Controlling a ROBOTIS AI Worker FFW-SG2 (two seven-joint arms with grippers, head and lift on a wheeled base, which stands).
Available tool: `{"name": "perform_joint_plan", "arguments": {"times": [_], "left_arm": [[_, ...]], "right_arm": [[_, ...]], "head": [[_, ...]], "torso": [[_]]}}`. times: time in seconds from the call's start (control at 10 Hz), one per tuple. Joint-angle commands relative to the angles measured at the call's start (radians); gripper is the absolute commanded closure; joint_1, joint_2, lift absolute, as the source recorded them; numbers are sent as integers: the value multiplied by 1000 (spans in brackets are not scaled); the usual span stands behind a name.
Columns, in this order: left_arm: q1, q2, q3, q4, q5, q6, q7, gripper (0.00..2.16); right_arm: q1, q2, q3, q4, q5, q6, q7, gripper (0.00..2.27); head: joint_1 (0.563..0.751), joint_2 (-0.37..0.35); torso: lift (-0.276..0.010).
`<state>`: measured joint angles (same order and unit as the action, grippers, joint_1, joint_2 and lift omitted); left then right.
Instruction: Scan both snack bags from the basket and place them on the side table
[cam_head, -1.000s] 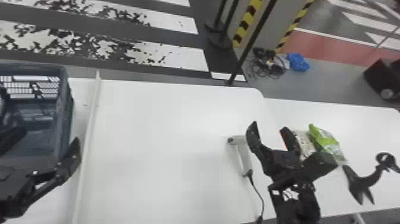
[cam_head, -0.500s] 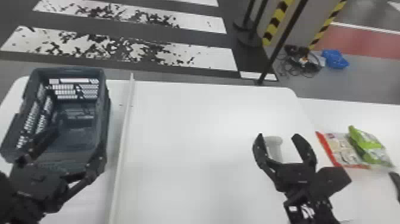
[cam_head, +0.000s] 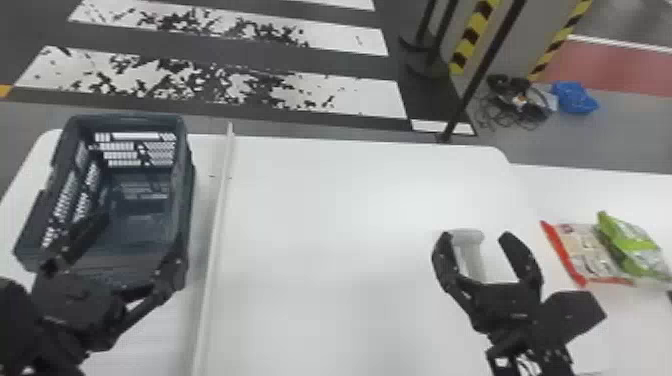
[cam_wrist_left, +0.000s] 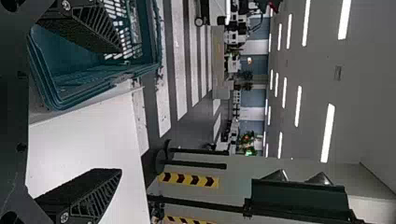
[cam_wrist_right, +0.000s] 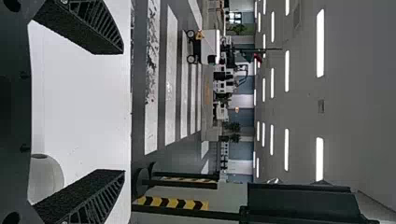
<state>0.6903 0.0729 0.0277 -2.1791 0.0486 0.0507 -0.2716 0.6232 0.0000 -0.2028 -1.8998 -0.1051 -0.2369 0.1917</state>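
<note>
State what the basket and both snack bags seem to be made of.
The basket looks like rigid plastic, matte, judging by its lattice walls. The red-edged bag and green bag look like thin, slightly shiny film, by their pale highlights; plastic or foil, unclear.

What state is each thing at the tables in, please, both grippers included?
Left gripper: fingers open, nothing between them.
Right gripper: fingers open, not holding anything.
Basket: upright, open at the top.
Scanner: on the main table, not gripped.
Red-edged snack bag: lying on the side table, partly covered.
Green snack bag: lying partly over the red-edged one.
</note>
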Motion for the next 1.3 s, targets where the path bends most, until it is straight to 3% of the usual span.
{"name": "perform_joint_plan", "arguments": {"times": [0.0,0.4,1.2], "left_arm": [[0,-5,0,1,0,1,0,83],[-2,-28,-11,2,-18,13,3,87],[-23,-25,-25,18,-23,25,9,87]], "right_arm": [[1,1,5,-1,-4,0,0,9],[1,1,22,-1,-12,0,0,9],[-7,1,22,5,-21,6,0,12]], "head": [[695,-177],[695,-167],[695,-175]], "torso": [[-74],[-74],[-74]]}}
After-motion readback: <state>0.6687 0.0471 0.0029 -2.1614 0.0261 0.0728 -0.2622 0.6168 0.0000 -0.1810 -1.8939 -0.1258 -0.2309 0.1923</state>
